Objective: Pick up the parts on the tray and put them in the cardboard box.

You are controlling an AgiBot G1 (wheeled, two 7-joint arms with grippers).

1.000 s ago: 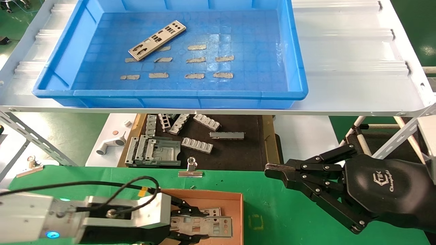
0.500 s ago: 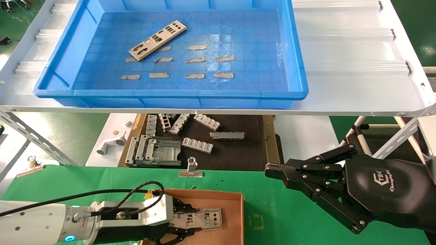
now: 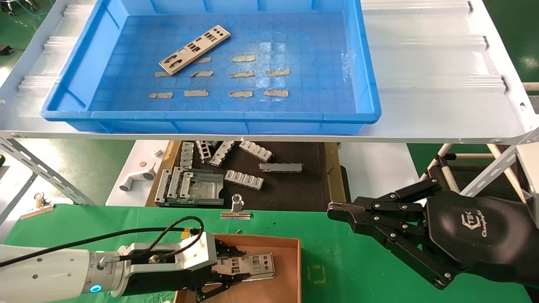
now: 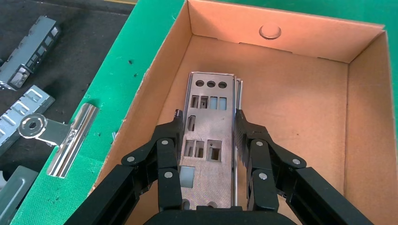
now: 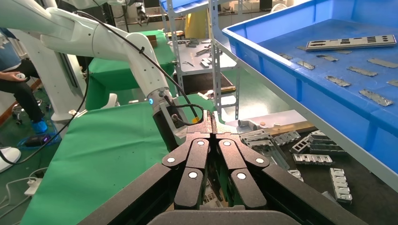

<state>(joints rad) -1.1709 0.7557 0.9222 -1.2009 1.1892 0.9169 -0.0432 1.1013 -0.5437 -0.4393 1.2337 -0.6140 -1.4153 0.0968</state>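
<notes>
One silver part (image 3: 194, 49) lies slantwise at the back left of the blue tray (image 3: 210, 115); the right wrist view shows this part (image 5: 349, 42) too. Low inside the cardboard box (image 3: 269, 240), my left gripper (image 3: 236, 269) is shut on a second part (image 3: 252, 263). In the left wrist view the gripper (image 4: 208, 117) has its fingers against the long edges of that part (image 4: 211, 122), just over the box (image 4: 305, 35) floor. The edge of another plate (image 4: 240, 96) shows beneath it. My right gripper (image 3: 337, 210) hangs shut and empty over the green table's right side.
Tan tape strips (image 3: 240, 75) dot the tray floor. The tray sits on a white shelf (image 3: 438, 84) above a lower dark mat holding grey ribbed brackets (image 3: 244, 179). A steel binder clip (image 3: 236, 212) lies on the green table (image 3: 337, 269) just beyond the box.
My left gripper has come down a little with the part, to near the box's floor. The right arm has stayed still.
</notes>
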